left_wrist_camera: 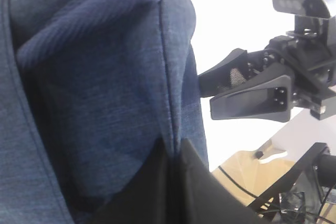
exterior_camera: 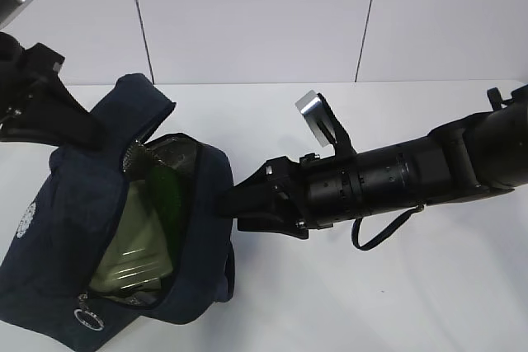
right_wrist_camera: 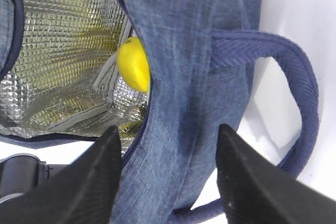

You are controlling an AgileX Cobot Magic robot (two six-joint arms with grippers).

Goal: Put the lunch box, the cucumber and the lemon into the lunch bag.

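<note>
The navy lunch bag point(exterior_camera: 49, 237) lies open on the white table at the left. Inside it show the lunch box point(exterior_camera: 136, 249) with its sage-green lid and the dark green cucumber point(exterior_camera: 169, 191). The lemon point(right_wrist_camera: 134, 65) lies inside against the silver lining, seen only in the right wrist view. My left gripper point(exterior_camera: 106, 138) is shut on the bag's upper fabric point(left_wrist_camera: 105, 77) and holds it up; its fingertips point(left_wrist_camera: 176, 148) pinch the cloth. My right gripper point(exterior_camera: 231, 208) is closed on the bag's right wall point(right_wrist_camera: 184, 77).
A strap handle point(right_wrist_camera: 294, 93) loops out to the right of the bag wall. The silver ring pull point(exterior_camera: 88, 319) hangs at the bag's front corner. A black cable point(exterior_camera: 384, 232) dangles under the right arm. The right gripper also shows in the left wrist view point(left_wrist_camera: 207, 90).
</note>
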